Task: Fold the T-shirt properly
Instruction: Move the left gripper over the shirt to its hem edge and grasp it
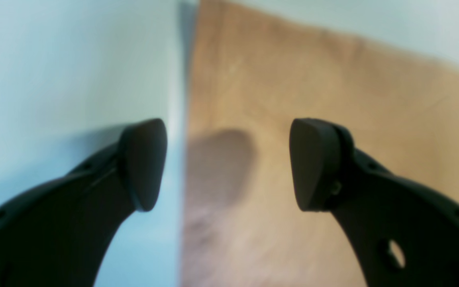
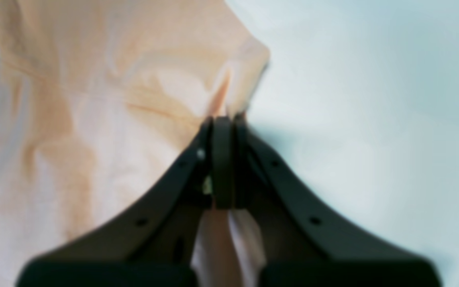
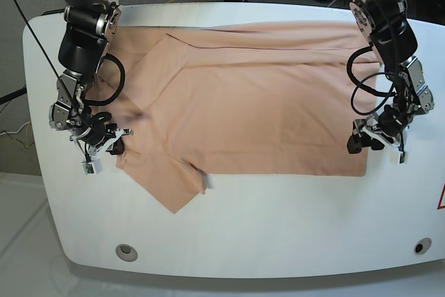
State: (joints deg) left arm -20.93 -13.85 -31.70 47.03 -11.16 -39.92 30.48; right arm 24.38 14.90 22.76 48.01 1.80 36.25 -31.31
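First fold being set up: T-shirt (image 3: pixel 264 102) edge at 9 o'clock is pinched by right gripper (image 2: pixel 223 123); left gripper (image 1: pixel 227 163), spread over the 3 o'clock hem, must be closed next.

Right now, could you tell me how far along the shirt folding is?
Early. The T-shirt lies spread flat on the white table, with no full fold visible. In hand: the right gripper is shut on the shirt's edge near a sleeve, while the left gripper stands open over the opposite edge, holding nothing. Left: gripping that side and making all the folds.
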